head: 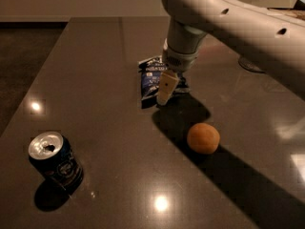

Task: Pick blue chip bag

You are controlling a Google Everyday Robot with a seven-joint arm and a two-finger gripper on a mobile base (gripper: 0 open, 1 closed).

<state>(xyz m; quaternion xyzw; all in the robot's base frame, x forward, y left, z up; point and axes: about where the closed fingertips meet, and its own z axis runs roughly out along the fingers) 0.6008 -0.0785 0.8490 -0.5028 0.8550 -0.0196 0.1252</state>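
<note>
Nearest me, at lower left, 1 dark-blue drink can [52, 161] with an opened silver top stands on the glossy dark table [105, 56]. Right of centre sits 1 round, matte orange ball [203, 138]. Beyond it, at frame centre, my gripper [164, 92] points down over the blue chip bag [150, 78]. It is apart; I cannot tell whether it touches. The bag lies flat, crinkled, with white lettering.

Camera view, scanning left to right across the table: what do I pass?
drink can → blue chip bag → orange ball. The gripper hangs over the bag's right part, so it gets no separate place.
</note>
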